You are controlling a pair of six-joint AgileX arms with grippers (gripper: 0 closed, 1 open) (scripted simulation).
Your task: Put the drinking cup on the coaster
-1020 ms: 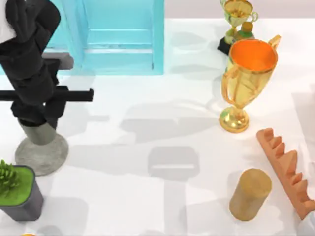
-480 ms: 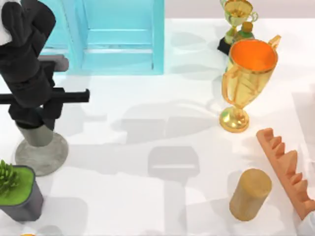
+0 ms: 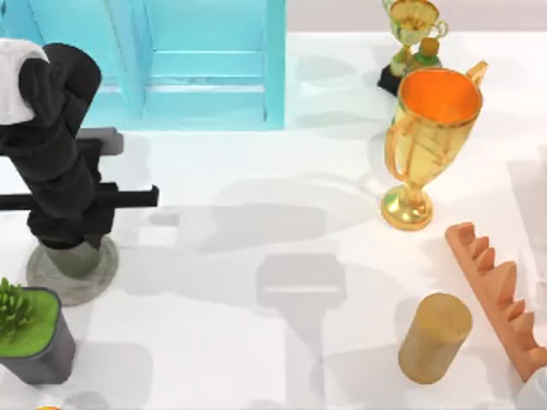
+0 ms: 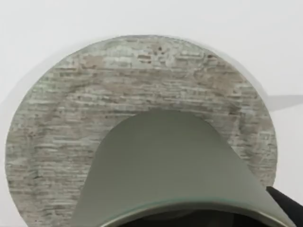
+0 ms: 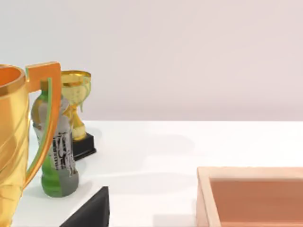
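The left gripper (image 3: 75,248) gripped the cup (image 4: 177,165), though its fingers were mostly hidden, so the hold was likely rather than plain. The cup sat right over the coaster (image 4: 57,118), lower than half a second before, when more cup showed beneath the arm. A white table (image 3: 256,359) lay around.

2 gold trophies: big trophy (image 3: 432,137) w/ orange inside, small trophy (image 3: 412,30) behind. 1 drinking cup (image 4: 175,165), 1 coaster (image 3: 73,272), 1 tan cylinder (image 3: 434,336), 1 potted plant (image 3: 30,335), 1 green bottle (image 5: 54,151), 1 orange toothed rack (image 3: 497,295).
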